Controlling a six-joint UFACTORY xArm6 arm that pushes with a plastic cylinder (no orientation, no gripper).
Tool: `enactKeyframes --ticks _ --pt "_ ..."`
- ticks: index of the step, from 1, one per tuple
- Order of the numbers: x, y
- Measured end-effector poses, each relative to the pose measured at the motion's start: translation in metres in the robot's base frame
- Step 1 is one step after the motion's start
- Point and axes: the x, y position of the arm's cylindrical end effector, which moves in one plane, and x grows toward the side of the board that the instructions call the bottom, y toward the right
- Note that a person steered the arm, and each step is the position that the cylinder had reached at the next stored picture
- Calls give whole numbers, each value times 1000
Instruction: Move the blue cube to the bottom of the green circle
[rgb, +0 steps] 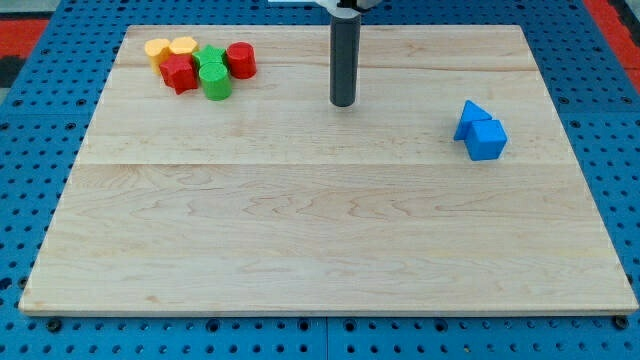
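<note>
The blue cube sits at the view's right, touching a blue triangular block just up and left of it. The green circle is a green cylinder at the view's upper left, in a tight cluster of blocks. My tip stands on the board at the upper middle, well left of the blue cube and right of the green circle, touching no block.
Around the green circle lie a second green block, a red block, a red cylinder and two yellow blocks. The wooden board lies on a blue pegboard surface.
</note>
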Motion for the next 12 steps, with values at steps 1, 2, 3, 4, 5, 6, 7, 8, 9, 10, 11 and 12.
enactKeyframes --ticks 1,2,3,4,5,6,7,8,9,10,11,12 --pt "-1 7" --pt "-30 88" --pt "-26 174" --pt "-2 225" --pt "73 224" --pt "95 162" --pt "95 101" --pt "95 73" --pt "95 79" --pt "101 87" --pt "118 93" --pt "102 125"
